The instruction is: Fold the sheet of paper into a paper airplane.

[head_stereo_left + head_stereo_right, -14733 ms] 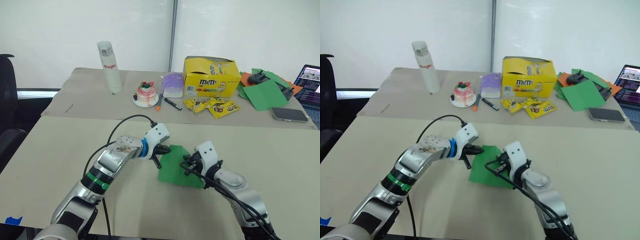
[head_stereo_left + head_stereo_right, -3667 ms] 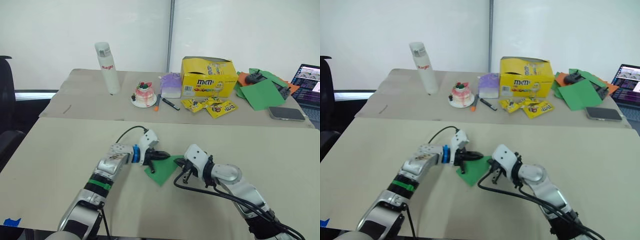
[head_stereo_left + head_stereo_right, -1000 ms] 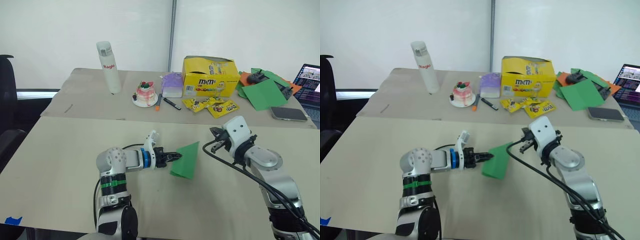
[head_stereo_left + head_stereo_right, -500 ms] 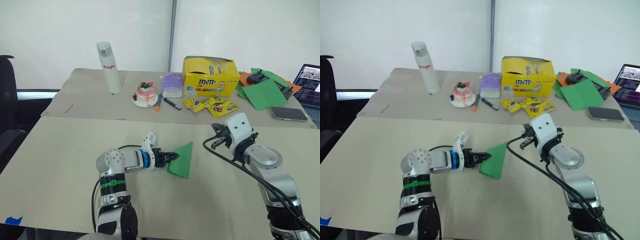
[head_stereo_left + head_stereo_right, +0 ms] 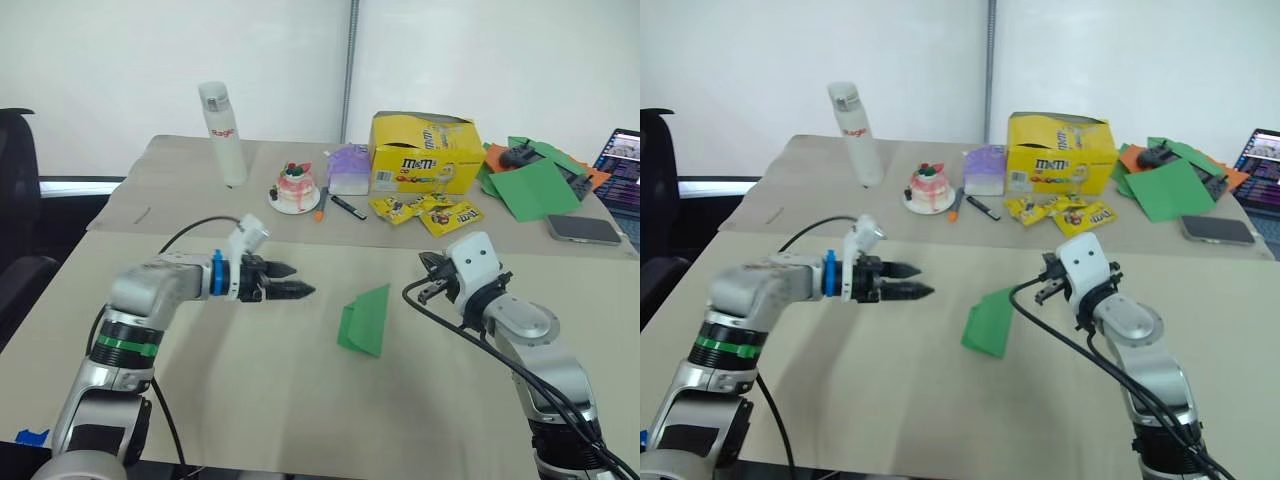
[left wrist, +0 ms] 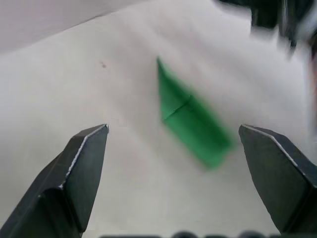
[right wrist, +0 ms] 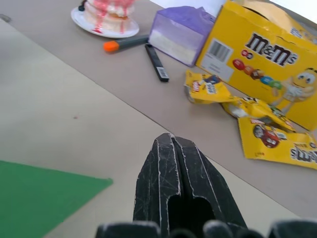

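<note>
The sheet of paper (image 5: 365, 320), bright green and folded into a pointed wedge, lies loose on the near table between my two arms; the left wrist view also shows the paper (image 6: 190, 121). My left gripper (image 5: 295, 281) hovers to its left, well apart from it, open and empty, its fingers (image 6: 84, 163) spread wide. To the paper's right is my right gripper (image 5: 432, 283), shut and empty, not touching it. Its closed fingertips (image 7: 171, 144) point toward the far table.
The far table holds a white bottle (image 5: 223, 134), a small cake on a plate (image 5: 296, 187), a purple box (image 5: 349, 169), a yellow M&M's box (image 5: 425, 153), candy packets (image 5: 436, 212), a marker (image 5: 346, 207), larger green sheets (image 5: 530, 186), a phone (image 5: 582, 229) and a laptop (image 5: 625, 165).
My left gripper opened, let go of the green paper and drew back to the left. The paper now lies folded on the table. The right gripper stayed shut and moved up and to the right.
</note>
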Motion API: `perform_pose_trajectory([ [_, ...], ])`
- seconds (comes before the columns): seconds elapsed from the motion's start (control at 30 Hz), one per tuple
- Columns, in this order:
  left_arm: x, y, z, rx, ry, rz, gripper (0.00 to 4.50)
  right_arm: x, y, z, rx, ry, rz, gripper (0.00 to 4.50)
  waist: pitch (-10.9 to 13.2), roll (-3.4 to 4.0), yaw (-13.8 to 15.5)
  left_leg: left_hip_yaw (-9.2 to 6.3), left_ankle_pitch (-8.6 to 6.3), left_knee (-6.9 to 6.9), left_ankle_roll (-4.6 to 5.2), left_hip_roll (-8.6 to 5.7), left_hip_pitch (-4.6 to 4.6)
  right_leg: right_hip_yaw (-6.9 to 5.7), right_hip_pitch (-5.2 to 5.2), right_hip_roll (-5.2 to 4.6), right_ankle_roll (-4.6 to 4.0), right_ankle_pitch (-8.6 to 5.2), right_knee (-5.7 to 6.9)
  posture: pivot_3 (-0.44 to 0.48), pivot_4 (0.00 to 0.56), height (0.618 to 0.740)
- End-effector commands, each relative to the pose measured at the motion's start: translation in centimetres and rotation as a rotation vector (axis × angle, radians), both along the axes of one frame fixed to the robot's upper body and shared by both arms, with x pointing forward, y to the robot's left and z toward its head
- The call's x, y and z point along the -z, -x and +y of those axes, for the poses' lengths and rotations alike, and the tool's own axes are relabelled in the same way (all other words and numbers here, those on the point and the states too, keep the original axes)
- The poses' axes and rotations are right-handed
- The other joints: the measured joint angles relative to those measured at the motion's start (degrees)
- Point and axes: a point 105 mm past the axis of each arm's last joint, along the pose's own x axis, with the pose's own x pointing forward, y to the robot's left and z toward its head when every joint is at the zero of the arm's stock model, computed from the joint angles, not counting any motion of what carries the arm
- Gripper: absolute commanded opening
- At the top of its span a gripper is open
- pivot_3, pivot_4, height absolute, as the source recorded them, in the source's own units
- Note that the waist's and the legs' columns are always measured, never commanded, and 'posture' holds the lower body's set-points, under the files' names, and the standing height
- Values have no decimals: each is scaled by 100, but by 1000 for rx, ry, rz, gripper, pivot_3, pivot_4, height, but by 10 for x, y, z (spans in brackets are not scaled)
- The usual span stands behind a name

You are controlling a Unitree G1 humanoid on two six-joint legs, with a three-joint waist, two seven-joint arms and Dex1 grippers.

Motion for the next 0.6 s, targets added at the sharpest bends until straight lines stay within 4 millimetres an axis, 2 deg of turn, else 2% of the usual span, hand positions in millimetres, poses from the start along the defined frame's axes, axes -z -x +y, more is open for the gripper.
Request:
perform_pose_trajectory([
  [0.03,8,-12,-15,238,-154,-406,4449,-7,15,12,-91,-16,0,0,2,-4,21,-1,-3,4,13,2,-10,0,-6,2,-3,1,-3,0,150,722],
  [0.13,3,-20,-31,325,-130,-569,4449,5,31,15,-184,20,98,0,5,-7,16,-3,-13,20,44,4,-35,-6,-14,5,-3,3,-8,0,150,722],
  [0.2,-3,-21,-45,384,-97,-658,4449,13,42,10,-204,41,161,0,4,-6,54,-7,-19,27,69,1,-45,-16,-10,5,4,5,-23,0,150,722],
  [0.37,-2,-15,-70,569,-130,-908,4449,19,53,-1,-145,43,200,0,4,-7,-2,-8,-27,29,89,-6,-50,-10,-3,11,21,14,-48,0,150,722],
  [0.57,10,-13,-81,701,-210,-1026,4449,18,60,0,-111,24,196,0,5,-10,-33,-13,-27,28,90,-5,-45,-12,-3,20,25,14,-42,0,150,722],
  [0.6,10,-13,-83,705,-214,-1039,4204,17,61,0,-102,22,194,0,6,-10,-31,-13,-27,28,90,-5,-45,-13,-2,20,26,14,-42,0,150,722],
])
